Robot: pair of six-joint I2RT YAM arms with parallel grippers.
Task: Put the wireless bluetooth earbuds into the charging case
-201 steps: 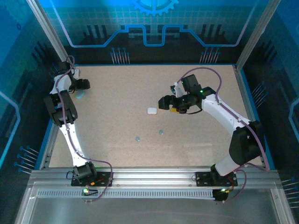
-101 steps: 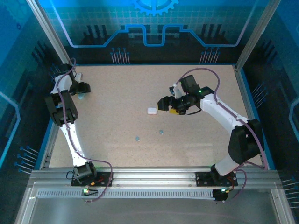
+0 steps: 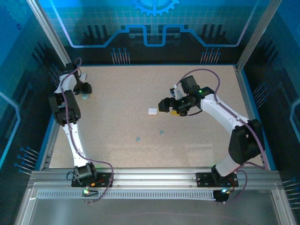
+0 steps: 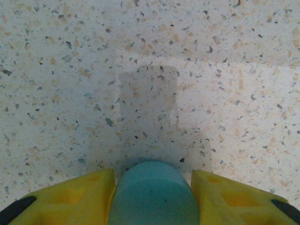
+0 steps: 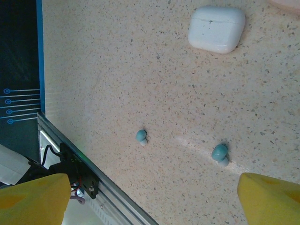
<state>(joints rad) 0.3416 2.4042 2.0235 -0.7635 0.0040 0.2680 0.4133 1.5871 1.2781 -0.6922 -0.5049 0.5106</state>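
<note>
The left end effector [image 3: 84, 93] sits at the far-left side of the speckled worktop [image 3: 122, 84], toward the back edge. In the left wrist view its 2 yellow fingers [image 4: 70, 200] flank a rounded light-blue case [image 4: 154, 196], 1 on each side. Each finger's inner edge lies right against the case, and the jaws stand part-way open, about as wide as the case. Whether they are actually pressing on it I cannot tell, nor whether the case rests on the worktop or is lifted.

Further right, near the middle of the worktop and toward the front, lie the 2 light-blue earbuds [image 3: 138, 139] and [image 3: 161, 132]. They are apart from each other, each loose on the surface, outside any case and well away from the light-blue case on the left. In the right wrist view each shows a rounded blue head with a paler tip.

Just behind the right-hand earbud is a closed white case [image 3: 152, 111], lying flat on the worktop with its lid seam visible in the right wrist view.

The right end effector [image 3: 164, 105] hangs just to the right of the white case, not touching it. Its 2 yellow fingertips sit at opposite lower corners of the right wrist view, so the jaws are spread wide with nothing between them. The earbuds and the white case lie on the worktop ahead of it.
</note>
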